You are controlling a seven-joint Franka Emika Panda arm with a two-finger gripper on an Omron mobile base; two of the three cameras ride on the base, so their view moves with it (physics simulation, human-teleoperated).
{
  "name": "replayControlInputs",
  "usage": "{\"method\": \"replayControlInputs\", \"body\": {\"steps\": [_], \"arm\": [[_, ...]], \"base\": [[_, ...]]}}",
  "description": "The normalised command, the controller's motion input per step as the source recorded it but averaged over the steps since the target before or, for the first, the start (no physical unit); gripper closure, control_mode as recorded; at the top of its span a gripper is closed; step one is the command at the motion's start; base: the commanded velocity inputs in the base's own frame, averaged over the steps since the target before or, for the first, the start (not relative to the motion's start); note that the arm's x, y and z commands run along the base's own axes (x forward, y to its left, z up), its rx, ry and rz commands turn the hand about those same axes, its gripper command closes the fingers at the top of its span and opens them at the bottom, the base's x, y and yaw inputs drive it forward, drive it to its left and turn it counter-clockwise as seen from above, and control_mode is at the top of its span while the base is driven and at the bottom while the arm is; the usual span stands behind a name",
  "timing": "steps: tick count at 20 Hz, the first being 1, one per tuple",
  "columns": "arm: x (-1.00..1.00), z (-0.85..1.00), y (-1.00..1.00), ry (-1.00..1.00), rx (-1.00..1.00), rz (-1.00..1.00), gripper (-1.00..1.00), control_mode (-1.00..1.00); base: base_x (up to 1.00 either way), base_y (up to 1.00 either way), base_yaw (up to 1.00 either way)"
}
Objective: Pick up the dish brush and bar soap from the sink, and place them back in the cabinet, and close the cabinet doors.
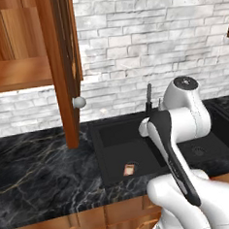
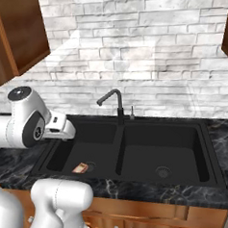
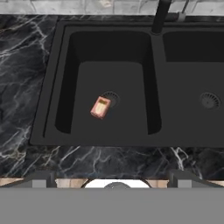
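I looked down from my hand camera over the sink (image 3: pixel 48 109), a black one with two basins side by side, each with one round drain, sunk into the black marble worktop (image 3: pixel 22 78). One bar soap (image 3: pixel 100 107) lay flat on the floor of the left basin, its far end touching that basin's drain (image 3: pixel 111 98); it was a small pinkish-red block with a paler face. From the right base view the same single bar soap (image 2: pixel 80 168) sat at the near side of the left basin, just beside the drain. The right basin held only its own drain (image 3: pixel 209 100). I could not make out the dish brush against the dark basins.

One dark faucet (image 2: pixel 113 102) stood at the far rim, on the divider between the two basins.

My claw (image 3: pixel 111 179) hung above the near edge of the worktop, in front of the left basin. Its two finger tips (image 3: pixel 41 178) showed at the bottom of the hand view, set wide apart with nothing between them.

Up on the left, the cabinet (image 1: pixel 16 75) stood open, showing one wooden shelf inside. One of the cabinet doors (image 1: pixel 64 67) swung out toward me, edge on, with one round silver knob (image 1: pixel 79 102).
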Motion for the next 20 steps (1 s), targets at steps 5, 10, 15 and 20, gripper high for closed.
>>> {"method": "replayControlInputs", "body": {"steps": [5,10,15,20], "arm": [[0.25,-0.01,0.00,0.01,0.03,-0.09,-1.00,-1.00],[0.21,-0.05,0.01,0.00,0.02,-0.13,-1.00,-1.00],[0.28,-0.08,0.04,0.00,0.00,-0.18,-1.00,-1.00],[0.34,-0.12,0.00,0.00,0.03,-0.14,-1.00,-1.00]], "base": [[0.00,0.00,0.00],[0.00,0.00,0.00],[0.00,0.00,0.00],[0.00,0.00,0.00]]}}
